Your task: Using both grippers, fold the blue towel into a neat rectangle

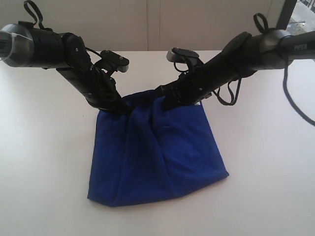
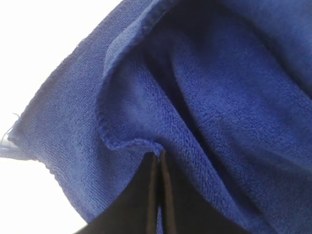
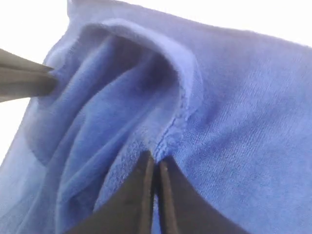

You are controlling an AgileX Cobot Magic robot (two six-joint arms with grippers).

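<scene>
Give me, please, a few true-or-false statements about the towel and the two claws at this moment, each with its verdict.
1. The left claw and the right claw are each shut on the blue towel. True.
2. The towel lies smooth in a single layer. False: it is creased, with layers overlapping at the gripped edge.
3. The left claw pinches a stitched hem. True.
4. The table is dark. False: it is white.
</scene>
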